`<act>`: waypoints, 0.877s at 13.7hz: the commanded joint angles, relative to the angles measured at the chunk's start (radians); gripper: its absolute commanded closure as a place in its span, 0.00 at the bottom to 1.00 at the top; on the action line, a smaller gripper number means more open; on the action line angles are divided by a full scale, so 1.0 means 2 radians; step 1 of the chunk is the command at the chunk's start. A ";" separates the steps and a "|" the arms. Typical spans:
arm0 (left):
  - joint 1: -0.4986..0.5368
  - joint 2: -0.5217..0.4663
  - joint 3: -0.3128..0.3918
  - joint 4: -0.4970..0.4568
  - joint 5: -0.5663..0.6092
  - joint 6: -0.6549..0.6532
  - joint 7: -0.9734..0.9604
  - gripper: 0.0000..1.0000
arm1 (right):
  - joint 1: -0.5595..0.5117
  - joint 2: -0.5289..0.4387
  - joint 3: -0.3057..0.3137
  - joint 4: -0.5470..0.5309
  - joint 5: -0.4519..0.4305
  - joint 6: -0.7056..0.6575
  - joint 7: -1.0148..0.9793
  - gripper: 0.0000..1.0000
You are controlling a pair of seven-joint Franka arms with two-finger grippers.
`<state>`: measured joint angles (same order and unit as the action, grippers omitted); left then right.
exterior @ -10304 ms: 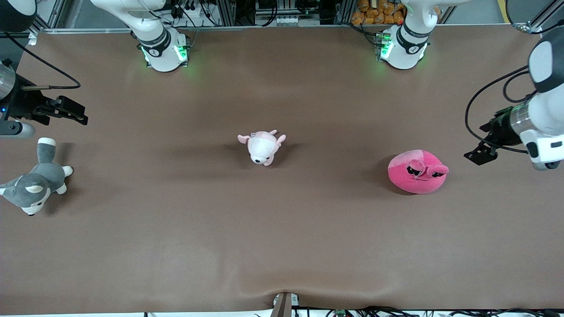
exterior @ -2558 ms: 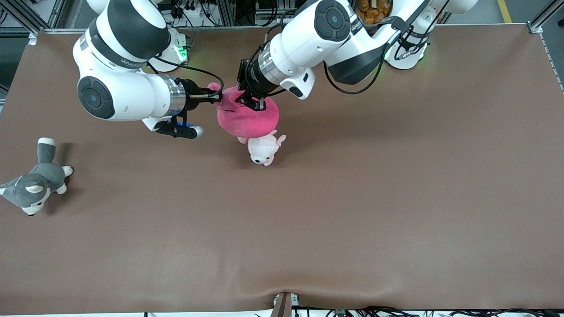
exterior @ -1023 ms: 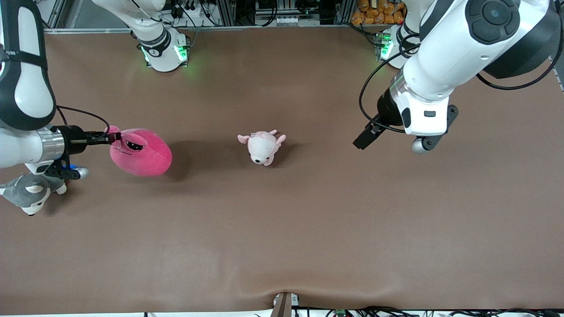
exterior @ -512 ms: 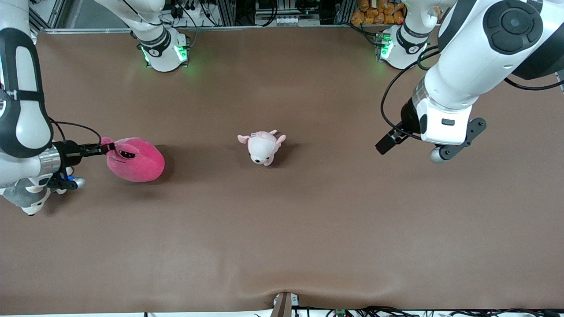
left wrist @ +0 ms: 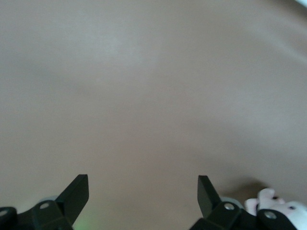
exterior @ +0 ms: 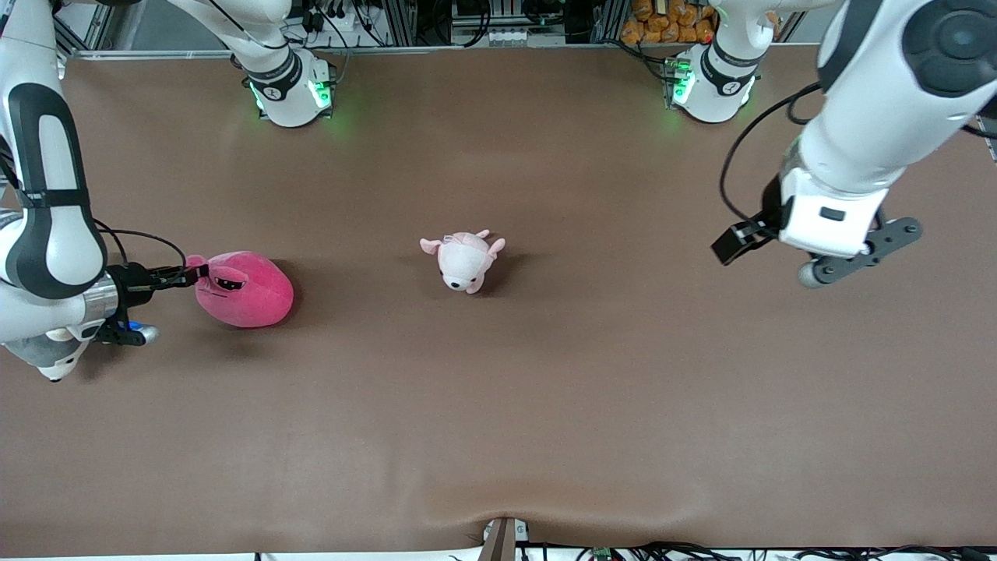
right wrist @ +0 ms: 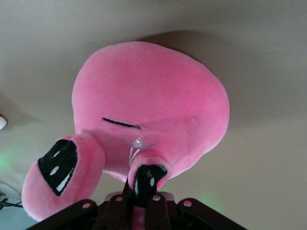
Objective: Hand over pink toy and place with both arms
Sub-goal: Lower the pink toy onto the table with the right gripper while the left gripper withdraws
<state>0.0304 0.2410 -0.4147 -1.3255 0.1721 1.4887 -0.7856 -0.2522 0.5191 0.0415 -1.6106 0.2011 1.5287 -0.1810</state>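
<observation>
Grip is the point here: the right gripper (exterior: pixel 189 273) is clamped on one protruding eye of the pink toy (exterior: pixel 248 291), so the plush sticks straight out from the fingertips toward the middle of the table, its round body low over or on the brown table (exterior: pixel 545 405) at the right arm's end; contact cannot be told. Letting go looks like the move left, judged from the task. The left gripper (exterior: pixel 732 243), fingers spread and empty, hangs over the left arm's end, well apart from the toy, still drawing away.
</observation>
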 commanded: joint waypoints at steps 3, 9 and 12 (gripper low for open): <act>0.026 -0.015 -0.007 -0.005 -0.001 -0.015 0.068 0.00 | -0.002 0.004 0.010 0.008 -0.008 0.013 0.000 0.00; -0.013 -0.073 0.117 -0.043 -0.053 -0.020 0.238 0.00 | 0.045 -0.057 0.011 0.018 -0.078 0.019 0.001 0.00; -0.031 -0.123 0.152 -0.095 -0.061 -0.020 0.275 0.00 | 0.054 -0.109 0.011 0.012 -0.092 0.019 0.001 0.00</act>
<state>-0.0013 0.0977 -0.1414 -1.4012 0.0659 1.4414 -0.2660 -0.1456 0.3871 0.0625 -1.5530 0.0508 1.5665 -0.1822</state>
